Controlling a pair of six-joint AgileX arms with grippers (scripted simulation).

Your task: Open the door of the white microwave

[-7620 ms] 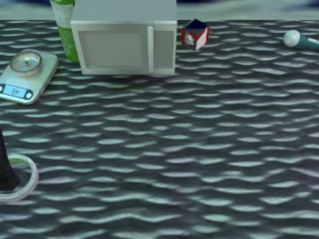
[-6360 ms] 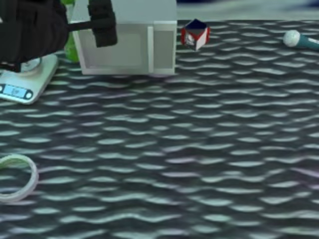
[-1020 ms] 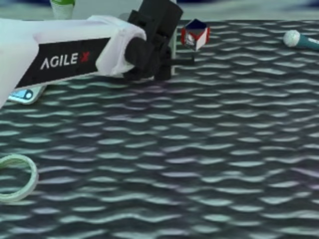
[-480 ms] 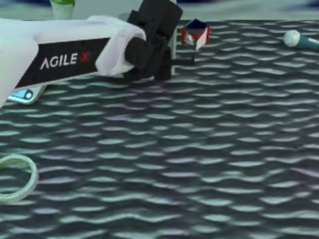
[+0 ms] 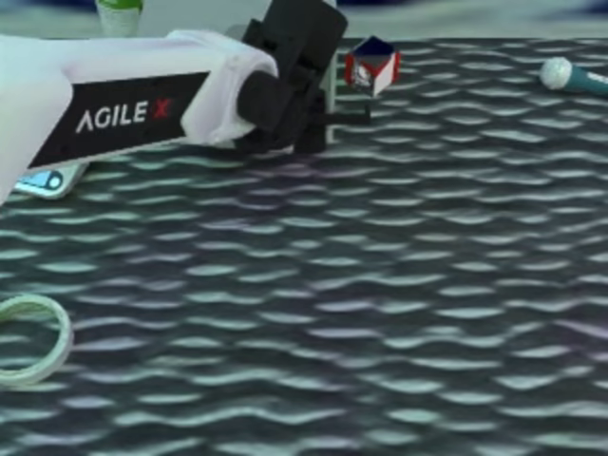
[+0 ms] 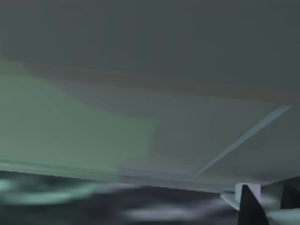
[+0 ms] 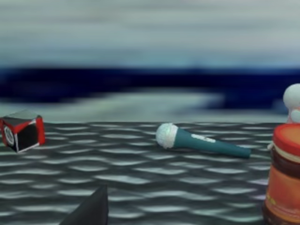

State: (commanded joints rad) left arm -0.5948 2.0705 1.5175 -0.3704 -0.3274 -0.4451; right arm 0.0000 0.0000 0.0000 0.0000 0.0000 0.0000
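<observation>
- Fingers (image 6: pixel 248 212) of the left gripper (image 5: pixel 315 103) show only as dark tips at the edge of the left wrist view. I cannot tell how far apart they stand or whether they have hold of anything.
- Nearest, at about 8 o'clock on the table (image 5: pixel 380 313), lies a pale ring (image 5: pixel 36 338), well apart from everything else.
- Further in, the left arm (image 5: pixel 123 109) reaches from 9 o'clock towards 12, its black gripper up against the front of the white microwave (image 5: pixel 199 13).
- That microwave sits at roughly 11 o'clock. Its long axis runs from 9 to 3 o'clock and its front faces 6 o'clock. From above, only its top and a sliver of its right edge show past the arm.
- Only the left wrist view shows the door (image 6: pixel 140 93): a broad pale panel, tinted green on one side, filling nearly the whole picture. Whether it is ajar I cannot tell.
- A scale (image 5: pixel 47 180) peeks out under the arm at 10 o'clock.
- Farthest, a green bottle (image 5: pixel 119 9) stands just beside the microwave. A red and white cube (image 5: pixel 372 65) sits at 12 o'clock and a microphone (image 5: pixel 573 76) at 2.
- Only the right wrist view shows an orange jar (image 7: pixel 283 173), along with one dark tip of the right gripper (image 7: pixel 89 211). Its opening cannot be told.
</observation>
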